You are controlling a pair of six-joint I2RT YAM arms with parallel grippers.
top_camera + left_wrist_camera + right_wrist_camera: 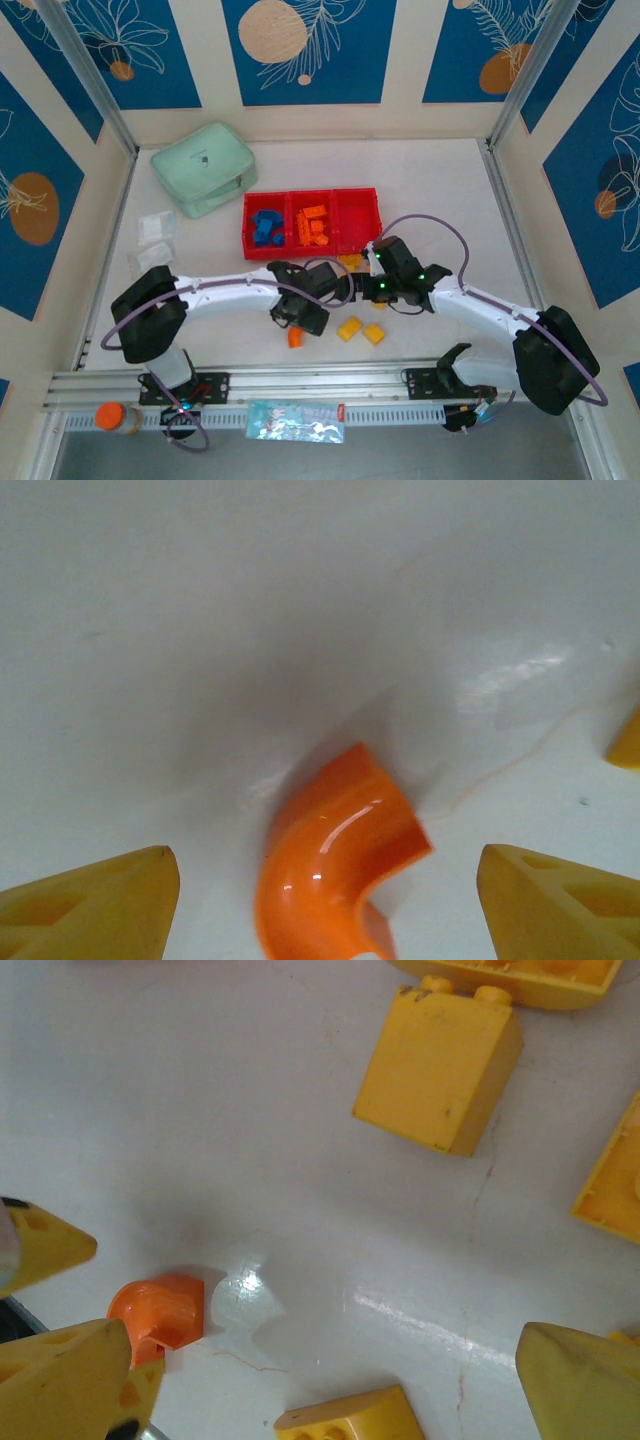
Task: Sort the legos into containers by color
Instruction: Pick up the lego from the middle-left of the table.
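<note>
On table (200, 630): orange elbow (335, 865) between parted left fingers (95, 905) | right fingers (580, 1380) spread wide

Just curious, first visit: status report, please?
Both jaws open, nothing held. Orange elbow lies between left jaws; yellow blocks under right jaws. Tray: blue legos, orange legos sorted; third compartment empty. Nothing in the way.

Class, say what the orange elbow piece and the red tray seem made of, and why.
Orange elbow piece: likely glossy moulded plastic; sharp highlights run along its curve. Red tray: probably hard plastic; uniform bright colour, thin straight walls.
</note>
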